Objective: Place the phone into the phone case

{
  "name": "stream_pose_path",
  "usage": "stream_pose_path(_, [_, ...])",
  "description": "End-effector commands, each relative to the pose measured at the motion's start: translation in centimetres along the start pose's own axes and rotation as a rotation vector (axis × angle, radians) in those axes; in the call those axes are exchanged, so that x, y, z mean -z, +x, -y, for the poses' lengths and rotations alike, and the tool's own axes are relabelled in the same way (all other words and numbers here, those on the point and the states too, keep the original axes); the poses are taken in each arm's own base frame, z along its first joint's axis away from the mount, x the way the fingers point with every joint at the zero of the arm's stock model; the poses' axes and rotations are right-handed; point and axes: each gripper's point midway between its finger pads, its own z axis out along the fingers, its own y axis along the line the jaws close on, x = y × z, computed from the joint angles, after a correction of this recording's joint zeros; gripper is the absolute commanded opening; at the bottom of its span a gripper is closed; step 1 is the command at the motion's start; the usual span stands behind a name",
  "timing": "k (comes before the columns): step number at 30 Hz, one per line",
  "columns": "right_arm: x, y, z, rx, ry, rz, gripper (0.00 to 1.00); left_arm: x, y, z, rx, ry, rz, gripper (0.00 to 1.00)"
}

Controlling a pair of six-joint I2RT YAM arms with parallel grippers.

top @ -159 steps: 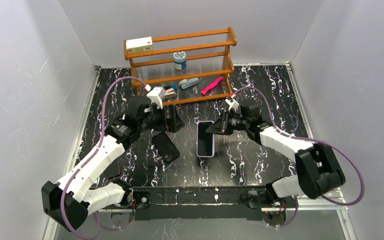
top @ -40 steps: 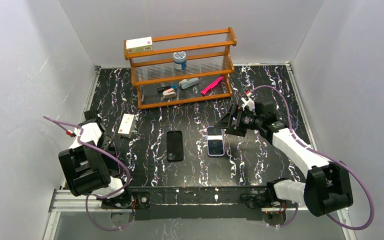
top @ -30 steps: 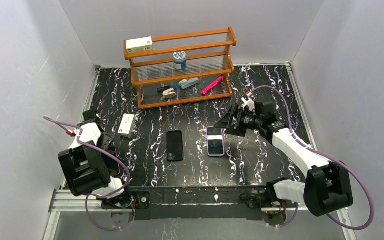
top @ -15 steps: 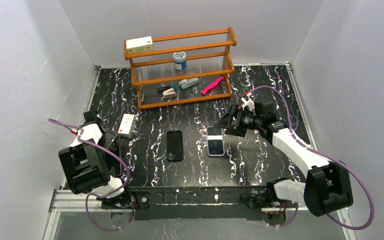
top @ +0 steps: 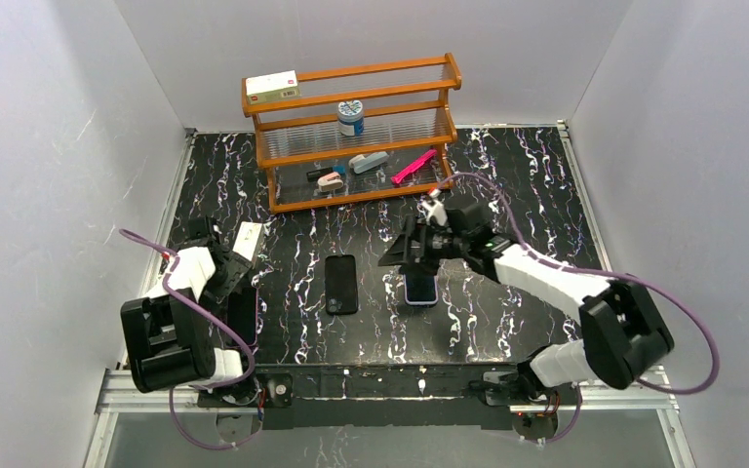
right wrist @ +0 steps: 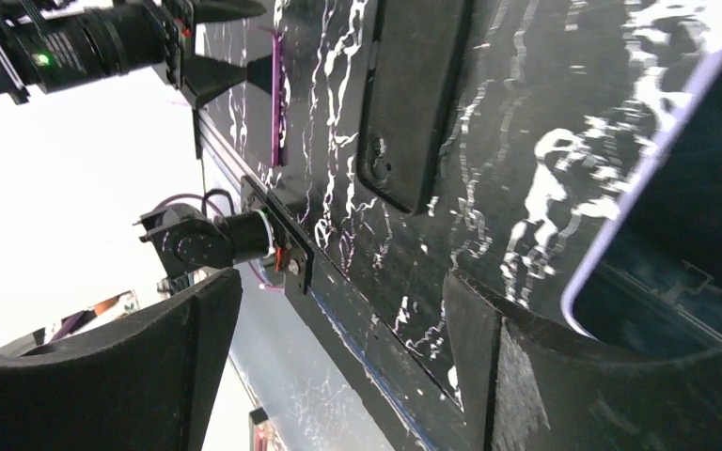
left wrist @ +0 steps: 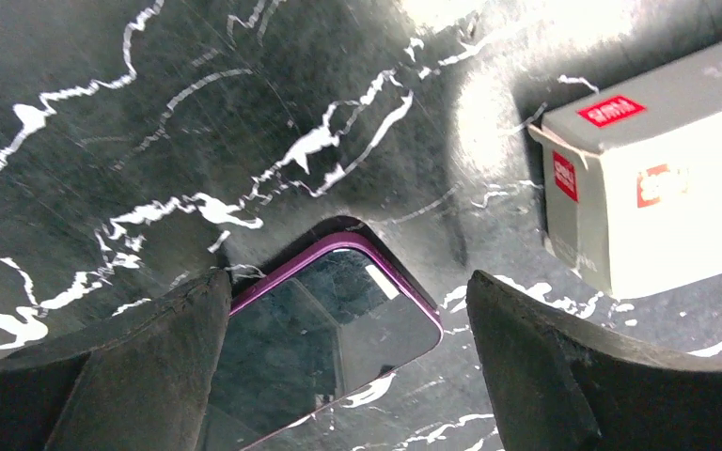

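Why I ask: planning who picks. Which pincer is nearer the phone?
Right. The right pincer hovers over the phone's far end. The left pincer sits well off to the left, beyond the case.

Top cam sits high over the near edge, pitched down toward the far wall, and covers the whole table (top: 351, 222). Left wrist cam is tight on the tabletop at near left, looking down; it shares the white box (left wrist: 658, 207) with top. Right wrist cam skims low mid-table, facing left and near, sharing the phone case (right wrist: 414, 103) and phone (right wrist: 686, 207) with top.
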Motion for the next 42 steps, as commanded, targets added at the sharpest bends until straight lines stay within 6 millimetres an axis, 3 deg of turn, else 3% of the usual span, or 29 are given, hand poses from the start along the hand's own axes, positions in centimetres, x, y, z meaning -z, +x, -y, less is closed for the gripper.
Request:
stream_pose_path(1, [-3.6, -0.9, -5.7, 0.085, -0.089, 0.032, 0.84, 0.9, 2.2, -0.1, 0.072, 0.003, -0.073, 0.92])
stream_pose_path(3, [-5.4, 0.2, -7.4, 0.108, -0.109, 0.014, 0.82, 1.3, 1.6, -0.5, 0.079, -0.022, -0.046, 0.92])
stream_pose_path(11, [-11.9, 3.1, -9.1, 0.037, -0.138, -0.026, 0.70, 2.0, 0.8, -2.9, 0.045, -0.168, -0.019, 0.94])
stream_pose_path(19, [-17.0, 5.8, -9.6, -0.010, -0.104, -0.053, 0.61, 3.0, 0.2, -6.4, 0.124, -0.342, -0.012, 0.80])
stream_pose_path(25, [-20.2, 8.1, -10.0, -0.042, -0.103, -0.137, 0.54, 2.9, 0.9, -7.2, 0.203, -0.332, -0.071, 0.64])
stream_pose_path(29, [-22.2, 10.1, -9.9, -0.037, -0.081, -0.190, 0.52, 3.4, -0.2, -9.0, 0.278, -0.397, 0.005, 0.54])
stream_pose_path(34, [-24.5, 13.1, -9.7, -0.055, -0.055, -0.271, 0.48, 3.3, -0.4, -9.6, 0.292, -0.410, 0.016, 0.31])
stream_pose_path(37, [-25.2, 13.4, -9.5, -0.056, -0.026, -0.264, 0.47, 3.0, 0.4, -10.1, 0.289, -0.441, -0.024, 0.19])
stream_pose_path(42, [-25.6, 12.9, -9.7, -0.043, -0.003, -0.224, 0.48, 2.9, 0.3, -10.3, 0.284, -0.440, -0.035, 0.09])
